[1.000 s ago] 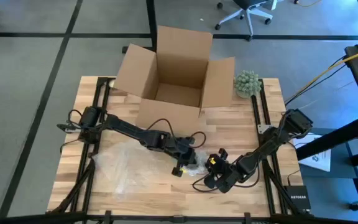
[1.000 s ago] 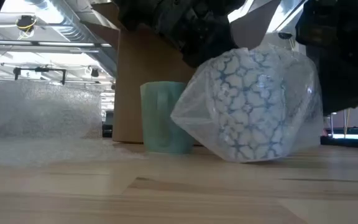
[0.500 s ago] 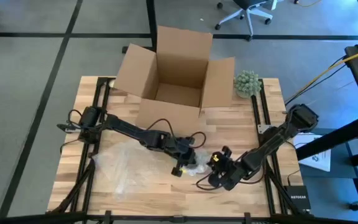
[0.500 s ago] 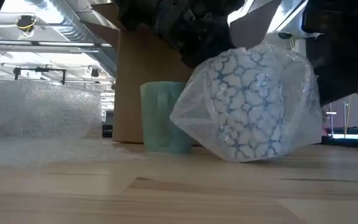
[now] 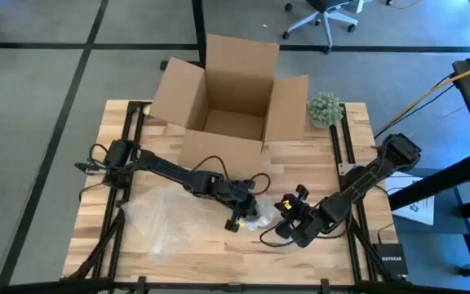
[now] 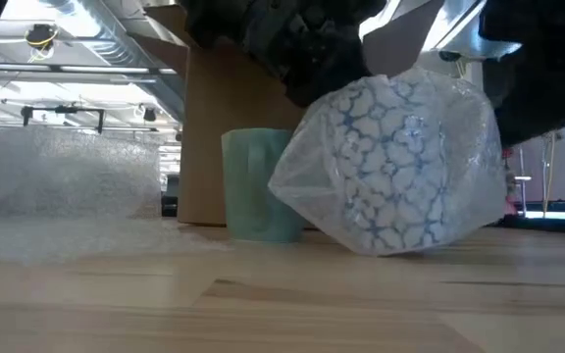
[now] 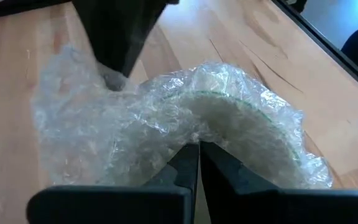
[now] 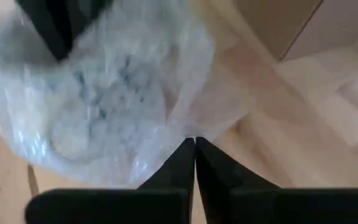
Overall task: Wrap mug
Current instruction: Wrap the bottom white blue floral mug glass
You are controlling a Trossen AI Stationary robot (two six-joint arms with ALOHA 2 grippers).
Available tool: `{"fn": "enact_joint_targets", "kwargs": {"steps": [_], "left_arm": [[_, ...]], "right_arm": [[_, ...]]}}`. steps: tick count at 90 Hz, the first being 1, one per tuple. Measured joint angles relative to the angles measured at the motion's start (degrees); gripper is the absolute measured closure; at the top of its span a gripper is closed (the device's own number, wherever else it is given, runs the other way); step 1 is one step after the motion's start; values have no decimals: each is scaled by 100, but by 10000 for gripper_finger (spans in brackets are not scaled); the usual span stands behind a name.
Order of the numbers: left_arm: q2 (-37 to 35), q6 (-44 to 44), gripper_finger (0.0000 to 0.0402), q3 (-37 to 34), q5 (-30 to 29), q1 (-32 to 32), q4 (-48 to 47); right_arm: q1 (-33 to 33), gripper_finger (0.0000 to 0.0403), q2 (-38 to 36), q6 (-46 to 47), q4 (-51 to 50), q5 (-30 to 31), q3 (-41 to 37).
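Mug [image 6: 395,162], white with a blue branching pattern, sits near the table's middle at about 6 o'clock from the cardboard box [image 5: 231,90], already shrouded in bubble wrap [image 6: 459,127]. In the low view the film covers its top and both sides and bunches at the foot, so the first pass of wrapping looks largely done; tucking the loose ends, and likely boxing it, remains.

Going left to right: a spare heap of bubble wrap [image 5: 157,214] lies at the table's 8 o'clock. The left gripper [image 5: 247,208] rests on the bundle, fingers pinched together on a fold of wrap in its wrist view. A plain green mug [image 6: 258,186] stands upright behind the bundle. The right gripper [image 5: 294,214] sits just off the bundle at 3 o'clock, fingers closed; whether film is caught between them I cannot tell.

The wrapped mug seems tilted, its long axis leaning slightly left in the low view, though the film blurs its outline.
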Motion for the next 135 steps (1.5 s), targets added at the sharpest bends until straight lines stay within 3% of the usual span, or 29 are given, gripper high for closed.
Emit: {"fn": "enact_joint_targets", "kwargs": {"steps": [13, 37, 71, 104, 122, 135], "left_arm": [[11, -2, 402, -5, 0, -2, 124], [11, -70, 402, -7, 0, -2, 154], [-42, -238, 402, -5, -216, -48, 95], [-718, -32, 402, 90, -609, -70, -140], [-782, 380, 402, 87, -1440, 7, 9], [-494, 293, 402, 92, -1190, 216, -25]], "right_arm": [[0, 403, -47, -809, 681, 432, 2], [-2, 403, -47, -2398, 2201, 359, 4], [-413, 403, 267, -2246, 2291, -929, 26], [-407, 403, 283, -2389, 2192, -987, 111], [-404, 403, 285, -2407, 2185, -955, 114], [-402, 403, 288, -2407, 2173, -886, 109]]}}
